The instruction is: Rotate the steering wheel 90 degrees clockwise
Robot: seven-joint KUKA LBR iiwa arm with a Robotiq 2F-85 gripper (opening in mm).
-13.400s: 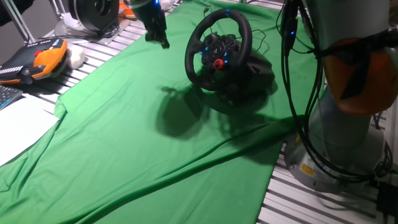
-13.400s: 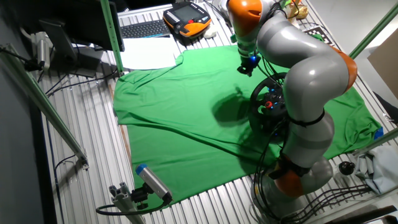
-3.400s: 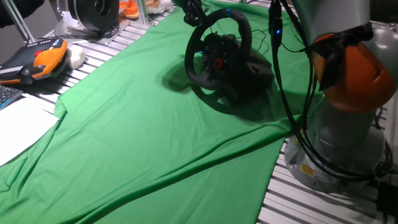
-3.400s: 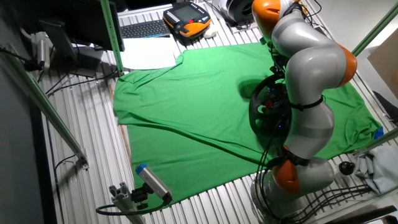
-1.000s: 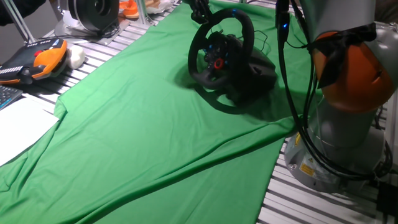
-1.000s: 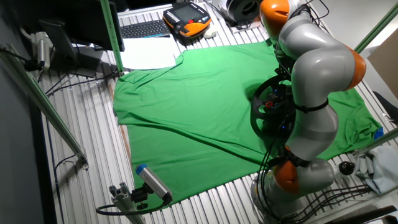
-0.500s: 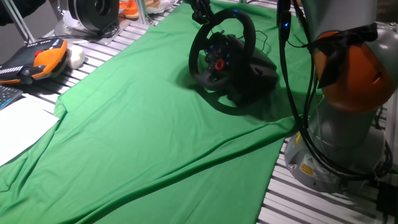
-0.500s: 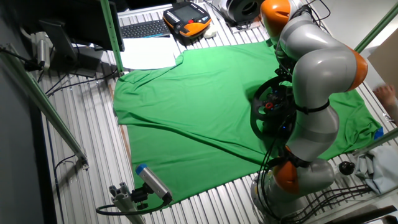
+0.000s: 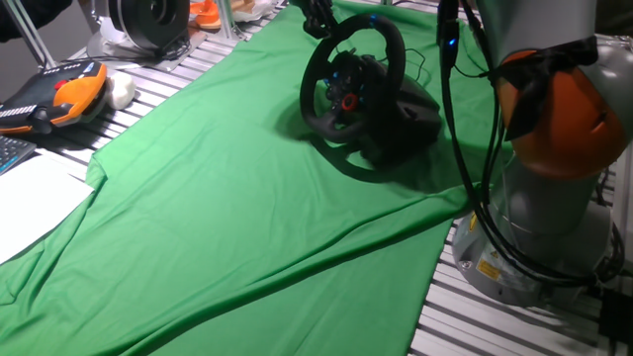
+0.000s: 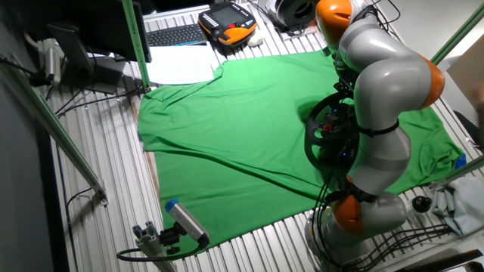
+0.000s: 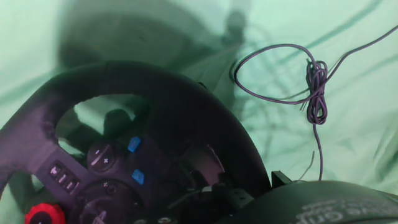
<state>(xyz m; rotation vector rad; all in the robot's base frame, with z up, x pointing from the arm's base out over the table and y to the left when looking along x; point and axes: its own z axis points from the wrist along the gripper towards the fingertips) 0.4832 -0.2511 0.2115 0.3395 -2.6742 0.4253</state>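
Note:
The black steering wheel (image 9: 347, 91) stands tilted on its bulky base (image 9: 413, 117) on the green cloth (image 9: 218, 208), with the red knob (image 9: 348, 100) low on the hub. My gripper (image 9: 318, 16) is at the top left of the rim, touching or very close to it. Its fingers are too dark and small to read. In the other fixed view the wheel (image 10: 326, 130) is partly hidden by my arm (image 10: 386, 83), and the gripper can be seen at the top of the rim. The hand view shows the rim (image 11: 177, 109), blue buttons (image 11: 134, 144) and red knob (image 11: 43, 214) close up, with no fingers in the picture.
An orange teach pendant (image 9: 61, 92), white paper (image 9: 30, 203) and a round black-and-silver device (image 9: 148, 20) lie left of the cloth. A thin purple cable (image 11: 315, 87) is looped on the cloth behind the wheel. My arm's base (image 9: 544, 227) stands at the right.
Over the earlier frames my gripper came from above the cloth left of the wheel to the rim's top left, and the wheel shifted slightly right. My arm has hardly moved in the last few frames.

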